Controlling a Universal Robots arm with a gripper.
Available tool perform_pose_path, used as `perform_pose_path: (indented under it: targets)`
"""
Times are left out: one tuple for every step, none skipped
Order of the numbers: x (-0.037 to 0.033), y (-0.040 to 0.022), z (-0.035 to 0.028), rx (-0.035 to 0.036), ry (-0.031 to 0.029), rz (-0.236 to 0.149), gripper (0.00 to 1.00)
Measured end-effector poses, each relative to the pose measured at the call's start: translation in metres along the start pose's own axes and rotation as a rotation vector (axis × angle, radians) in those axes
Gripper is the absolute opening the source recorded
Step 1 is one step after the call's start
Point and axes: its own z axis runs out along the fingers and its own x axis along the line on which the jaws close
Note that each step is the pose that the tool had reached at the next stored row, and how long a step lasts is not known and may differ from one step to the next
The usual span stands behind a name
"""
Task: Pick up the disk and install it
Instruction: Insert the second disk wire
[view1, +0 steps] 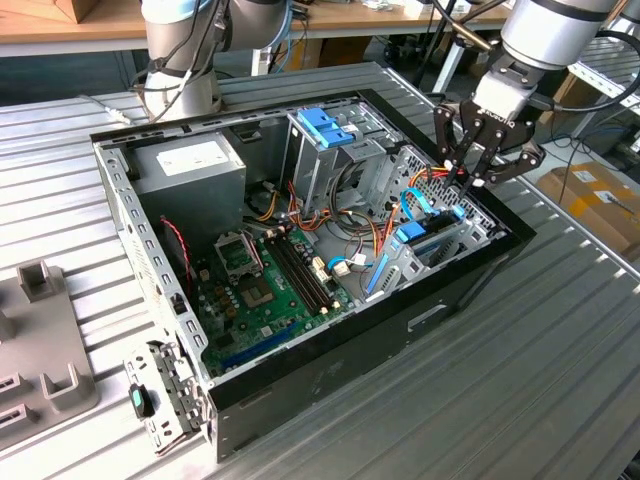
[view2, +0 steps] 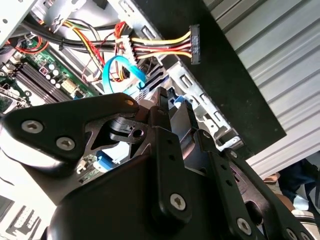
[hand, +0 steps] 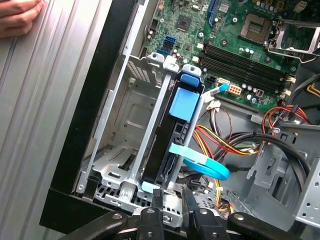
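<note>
The disk (hand: 167, 150) stands on edge inside the drive cage (hand: 125, 125) at the front corner of the open computer case (view1: 330, 370). Its light blue rail tab (hand: 184, 102) shows on top. In the exterior view the disk (view1: 432, 240) sits low in the cage on that view's right. My gripper (hand: 172, 197) hovers just above one end of the disk. Its fingers (hand: 156, 195) stand a small gap apart with nothing between them. My gripper (view1: 471, 182) hangs over the case's far right rim in the exterior view.
A light blue data cable (hand: 202, 162) loops beside the disk, near bundled power wires (hand: 235, 142). The motherboard (view1: 265, 285), grey power supply (view1: 190, 165) and a second cage with a blue latch (view1: 325, 125) fill the case. A hand (hand: 17, 17) rests on the table.
</note>
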Motion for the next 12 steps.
perform_pose_path:
  targets:
    - [0.0002, -0.0023, 0.0001, 0.0, 0.0, -0.001, 0.3]
    - [0.0002, -0.0035, 0.0002, 0.0001, -0.0001, -0.002, 0.3]
    - [0.0003, -0.0043, 0.0001, 0.0, 0.0, -0.002, 0.3]
    - [0.0003, -0.0051, 0.0002, 0.0001, -0.0001, -0.003, 0.3]
    - [0.0003, -0.006, 0.0003, 0.0001, -0.0003, -0.004, 0.3]
    - [0.0, -0.0068, 0.0003, 0.0001, -0.0002, -0.004, 0.3]
    - [-0.0004, -0.0074, 0.0003, 0.0001, -0.0002, -0.004, 0.3]
    - [-0.0008, -0.0077, 0.0003, 0.0001, -0.0002, -0.004, 0.3]
    - [-0.0009, -0.0079, 0.0003, 0.0001, -0.0002, -0.004, 0.3]
    - [-0.0009, -0.008, 0.0003, 0.0001, -0.0002, -0.004, 0.3]
    - [-0.0008, -0.0101, 0.0004, 0.0001, -0.0002, -0.004, 0.3]
    - [-0.0006, -0.0121, 0.0004, 0.0001, -0.0002, -0.004, 0.3]
